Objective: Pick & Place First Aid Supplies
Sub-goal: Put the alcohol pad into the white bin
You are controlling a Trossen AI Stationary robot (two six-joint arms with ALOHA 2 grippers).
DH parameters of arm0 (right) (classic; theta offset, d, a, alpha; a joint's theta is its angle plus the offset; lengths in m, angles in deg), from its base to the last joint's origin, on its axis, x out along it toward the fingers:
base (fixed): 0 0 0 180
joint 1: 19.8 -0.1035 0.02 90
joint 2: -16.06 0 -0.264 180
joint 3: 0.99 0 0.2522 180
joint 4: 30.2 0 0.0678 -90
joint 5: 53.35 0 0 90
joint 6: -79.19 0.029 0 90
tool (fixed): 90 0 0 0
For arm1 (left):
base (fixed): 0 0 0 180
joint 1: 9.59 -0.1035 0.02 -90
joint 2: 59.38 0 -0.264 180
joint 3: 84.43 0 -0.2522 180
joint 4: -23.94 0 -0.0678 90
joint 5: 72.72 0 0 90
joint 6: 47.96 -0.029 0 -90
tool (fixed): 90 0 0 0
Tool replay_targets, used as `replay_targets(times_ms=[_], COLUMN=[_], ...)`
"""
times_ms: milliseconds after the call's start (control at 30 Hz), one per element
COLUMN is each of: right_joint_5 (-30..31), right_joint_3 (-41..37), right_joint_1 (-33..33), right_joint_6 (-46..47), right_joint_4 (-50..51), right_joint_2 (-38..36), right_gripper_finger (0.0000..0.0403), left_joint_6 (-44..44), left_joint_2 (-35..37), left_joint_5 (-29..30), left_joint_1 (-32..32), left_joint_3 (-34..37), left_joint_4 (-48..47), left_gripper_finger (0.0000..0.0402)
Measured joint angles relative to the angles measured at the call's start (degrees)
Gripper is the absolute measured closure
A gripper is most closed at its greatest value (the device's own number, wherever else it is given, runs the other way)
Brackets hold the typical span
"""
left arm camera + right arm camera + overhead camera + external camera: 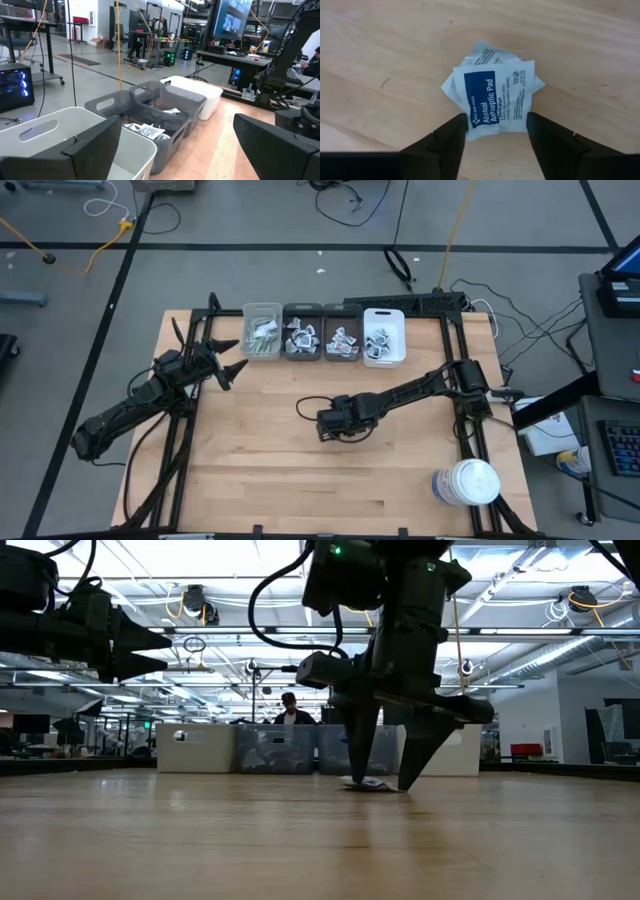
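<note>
Two or three small white sachets (492, 95) lie in a loose pile on the wooden table; the top one has a blue panel reading "Alcohol Antiseptic Pad". My right gripper (497, 130) points steeply down over them at the table's middle (335, 428), open, one finger on each side of the top sachet. In the low view the fingertips reach down to the tabletop beside the sachets (372, 784). In the high view the gripper hides the pile. My left gripper (228, 360) waits open and level at the far left, near the bins. My right gripper stands astride the top sachet's near edge (475, 125), fingers coming from above. One fingertip (457, 127) sits right at the sachet's corner; I cannot tell whether it touches. The sachet lies flat on the pile.
Four small bins line the far edge: a pale one (262, 330), two grey ones (302, 332) (341, 332) and a white one (384, 335), all holding supplies. A large white lidded jar (467, 482) stands at the near right. Bare wood surrounds the pile.
</note>
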Motion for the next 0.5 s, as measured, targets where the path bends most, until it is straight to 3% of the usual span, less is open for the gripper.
replay_targets(times_ms=[300,500], right_joint_5=[-1.2,-3.2], right_joint_3=[-0.1,-0.1], right_joint_1=[0.0,0.1], right_joint_6=[0.7,-1.4], right_joint_4=[0.2,0.1], right_joint_2=[0.1,-0.1], right_gripper_finger=[0.028,0.0318], left_joint_6=[0.0,0.0], left_joint_2=[0.0,0.0], left_joint_5=[0.0,0.0], left_joint_1=[0.0,0.0], left_joint_3=[0.0,0.0], left_joint_4=[0.0,0.0], left_gripper_finger=[0.0009,0.0009])
